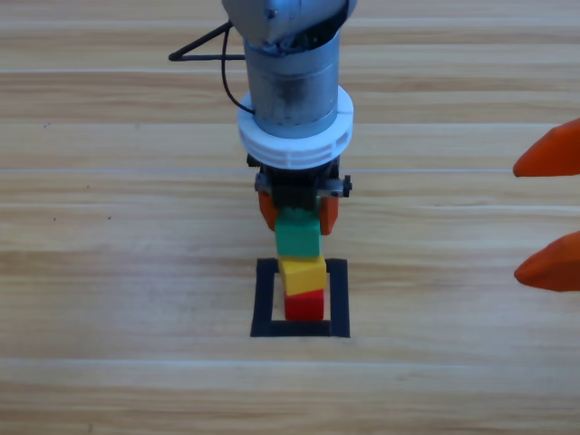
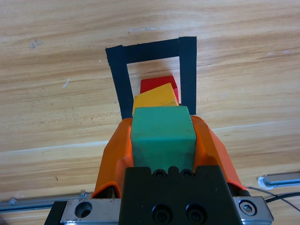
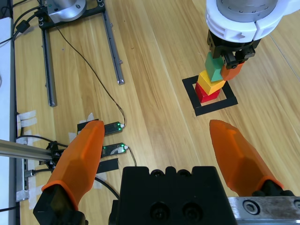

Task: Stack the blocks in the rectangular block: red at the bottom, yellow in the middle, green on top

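Blocks stand as a three-high column inside the rectangular block (image 1: pixel 337 299), a flat, hollow, nearly square outline of matte black tape on the pale, grained wooden table (image 1: pixel 109 272). Red (image 1: pixel 304 306) sits at the base, a plain matte cube with crisp edges, resting on bare wood within the tape, nearer the frame's 6 o'clock strip in the high view. Yellow (image 1: pixel 302 274) lies on top of it, turned slightly so its corners do not line up with the red one, as the left wrist view shows. Green (image 1: pixel 297 236), a teal cube of the same size, is on top of the yellow one, toward 12 o'clock of it in the high view. The left gripper (image 1: pixel 297 210) comes down from 12 o'clock and its smooth orange jaws pinch the green cube on two opposite faces. The right gripper (image 1: pixel 549 210) waits at 3 o'clock by the picture's edge, well apart from the column, its pointed orange jaws spread wide.
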Robot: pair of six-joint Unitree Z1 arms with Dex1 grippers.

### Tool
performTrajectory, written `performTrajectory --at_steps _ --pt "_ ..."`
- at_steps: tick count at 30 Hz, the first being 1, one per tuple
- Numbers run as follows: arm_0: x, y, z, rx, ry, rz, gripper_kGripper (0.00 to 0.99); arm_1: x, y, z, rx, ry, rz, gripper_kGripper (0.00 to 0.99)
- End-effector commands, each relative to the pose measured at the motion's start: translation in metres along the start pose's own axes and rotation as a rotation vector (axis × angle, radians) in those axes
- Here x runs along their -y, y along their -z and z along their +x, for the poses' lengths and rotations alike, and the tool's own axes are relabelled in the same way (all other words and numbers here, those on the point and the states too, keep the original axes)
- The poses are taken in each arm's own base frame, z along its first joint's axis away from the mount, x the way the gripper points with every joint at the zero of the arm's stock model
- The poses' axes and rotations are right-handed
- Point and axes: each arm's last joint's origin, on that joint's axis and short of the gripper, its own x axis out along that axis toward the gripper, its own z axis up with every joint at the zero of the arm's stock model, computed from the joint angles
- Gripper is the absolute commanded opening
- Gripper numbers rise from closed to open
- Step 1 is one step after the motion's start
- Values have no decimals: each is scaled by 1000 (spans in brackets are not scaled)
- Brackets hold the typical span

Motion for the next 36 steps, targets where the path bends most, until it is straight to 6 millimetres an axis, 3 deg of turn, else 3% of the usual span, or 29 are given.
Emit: performTrajectory --at_steps 1,34,35,36 --pt "14 4 32 -52 -49 5 0 -1 7 0 -2 -4 0 989" --pt "18 8 36 -54 -58 -2 0 -2 7 0 -2 -4 0 989" --pt "18 8 35 -53 -57 -2 6 -2 7 -1 1 -3 0 989" --pt "18 8 34 -51 -55 -2 92 -2 7 -1 1 -3 0 989"
